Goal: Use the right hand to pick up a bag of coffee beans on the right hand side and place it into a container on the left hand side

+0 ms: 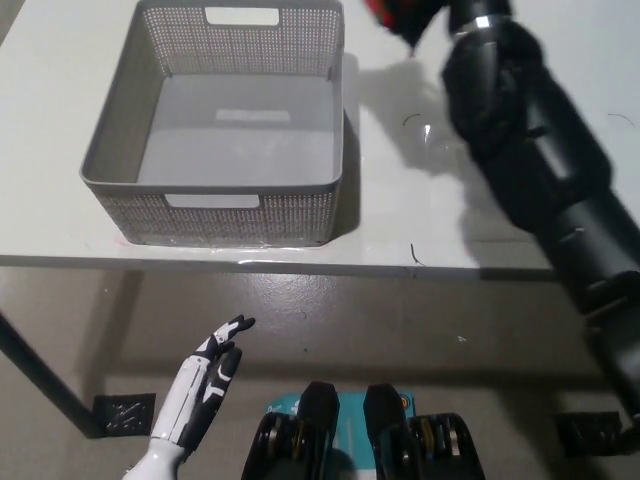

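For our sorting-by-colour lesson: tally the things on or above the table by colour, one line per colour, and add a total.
Grey: 1, the mesh container, nothing visible inside.
Red and dark: 1, the coffee bag, only partly in frame at the top edge, carried above the table on the black right arm.
White: 1, the table itself.
Total: 3
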Available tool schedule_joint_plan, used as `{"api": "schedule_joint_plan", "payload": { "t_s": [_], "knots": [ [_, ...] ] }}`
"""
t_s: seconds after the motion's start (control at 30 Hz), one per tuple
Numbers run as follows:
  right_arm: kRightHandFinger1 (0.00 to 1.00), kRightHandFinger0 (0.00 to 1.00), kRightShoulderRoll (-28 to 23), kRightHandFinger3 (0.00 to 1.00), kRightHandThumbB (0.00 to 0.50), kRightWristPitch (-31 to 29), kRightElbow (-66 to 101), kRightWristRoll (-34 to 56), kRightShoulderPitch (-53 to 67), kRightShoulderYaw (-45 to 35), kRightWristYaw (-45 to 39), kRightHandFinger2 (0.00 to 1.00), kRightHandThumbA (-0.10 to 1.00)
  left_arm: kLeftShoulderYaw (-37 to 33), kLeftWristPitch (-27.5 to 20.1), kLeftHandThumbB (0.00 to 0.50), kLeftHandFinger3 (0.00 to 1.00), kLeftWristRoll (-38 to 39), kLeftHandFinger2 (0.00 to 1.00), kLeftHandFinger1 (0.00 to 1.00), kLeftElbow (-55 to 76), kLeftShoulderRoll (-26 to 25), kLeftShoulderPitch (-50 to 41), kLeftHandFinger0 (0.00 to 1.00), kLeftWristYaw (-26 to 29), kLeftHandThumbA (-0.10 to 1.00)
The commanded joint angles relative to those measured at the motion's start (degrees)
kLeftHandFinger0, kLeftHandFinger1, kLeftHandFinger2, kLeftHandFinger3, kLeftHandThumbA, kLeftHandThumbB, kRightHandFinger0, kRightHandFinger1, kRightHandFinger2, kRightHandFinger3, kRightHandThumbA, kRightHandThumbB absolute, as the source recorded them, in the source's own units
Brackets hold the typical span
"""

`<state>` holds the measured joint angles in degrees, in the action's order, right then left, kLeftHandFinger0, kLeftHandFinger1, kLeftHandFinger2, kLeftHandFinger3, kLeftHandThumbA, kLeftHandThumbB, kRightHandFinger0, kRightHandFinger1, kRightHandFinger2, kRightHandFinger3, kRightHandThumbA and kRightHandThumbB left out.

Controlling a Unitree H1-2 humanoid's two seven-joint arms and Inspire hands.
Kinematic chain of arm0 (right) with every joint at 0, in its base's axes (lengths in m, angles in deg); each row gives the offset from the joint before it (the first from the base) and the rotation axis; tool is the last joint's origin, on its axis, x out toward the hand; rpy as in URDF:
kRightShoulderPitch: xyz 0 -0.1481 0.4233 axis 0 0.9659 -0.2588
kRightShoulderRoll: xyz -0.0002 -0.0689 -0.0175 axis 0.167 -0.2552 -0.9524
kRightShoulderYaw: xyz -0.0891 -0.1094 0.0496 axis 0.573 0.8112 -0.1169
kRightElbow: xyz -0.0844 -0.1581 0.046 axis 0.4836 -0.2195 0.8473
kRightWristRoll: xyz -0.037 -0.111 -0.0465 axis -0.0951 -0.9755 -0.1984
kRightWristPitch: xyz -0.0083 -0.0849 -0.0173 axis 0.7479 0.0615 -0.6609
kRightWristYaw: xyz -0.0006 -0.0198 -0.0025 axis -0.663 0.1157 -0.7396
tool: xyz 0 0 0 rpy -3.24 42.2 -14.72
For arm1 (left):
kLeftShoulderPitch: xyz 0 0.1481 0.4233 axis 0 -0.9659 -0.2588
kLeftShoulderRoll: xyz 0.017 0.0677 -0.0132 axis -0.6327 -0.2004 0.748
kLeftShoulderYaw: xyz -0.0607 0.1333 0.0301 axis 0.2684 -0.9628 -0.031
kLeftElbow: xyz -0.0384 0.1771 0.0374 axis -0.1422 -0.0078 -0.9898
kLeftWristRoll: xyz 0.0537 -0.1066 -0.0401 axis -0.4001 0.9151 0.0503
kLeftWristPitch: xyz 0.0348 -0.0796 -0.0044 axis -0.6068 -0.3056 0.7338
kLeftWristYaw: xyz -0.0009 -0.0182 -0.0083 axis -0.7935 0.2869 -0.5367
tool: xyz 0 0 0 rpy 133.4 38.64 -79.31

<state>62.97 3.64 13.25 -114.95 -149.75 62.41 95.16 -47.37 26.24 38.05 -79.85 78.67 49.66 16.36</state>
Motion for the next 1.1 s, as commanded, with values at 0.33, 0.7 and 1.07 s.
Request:
{"api": "schedule_joint_plan", "payload": {
  "t_s": [0.33, 0.7, 1.07],
  "knots": [
    [0.48, 0.00, 7.57, 0.91, 0.176, -2.66, -12.63, -1.29, -11.98, 1.74, 4.67, 0.86, -0.10, -0.92, 0.19, 0.223, 1.00, -3.30, 1.00, 1.00, 2.31, -0.44, 1.55, 1.00, -0.23, 1.00],
    [0.52, 0.00, 8.77, 1.00, 0.164, -3.74, -19.54, -0.55, -13.35, 2.15, 5.74, 0.89, -0.10, -1.33, -0.87, 0.223, 1.00, -4.81, 1.00, 1.00, 2.51, -1.38, 2.10, 1.00, -0.44, 1.00],
    [1.00, 0.72, 9.52, 1.00, 0.374, 1.04, -20.49, 1.28, -14.07, 2.54, -5.59, 1.00, 0.54, -1.87, -0.38, 0.245, 1.00, -4.91, 1.00, 1.00, 2.34, -1.42, 2.88, 1.00, -1.09, 1.00]
  ]
}}
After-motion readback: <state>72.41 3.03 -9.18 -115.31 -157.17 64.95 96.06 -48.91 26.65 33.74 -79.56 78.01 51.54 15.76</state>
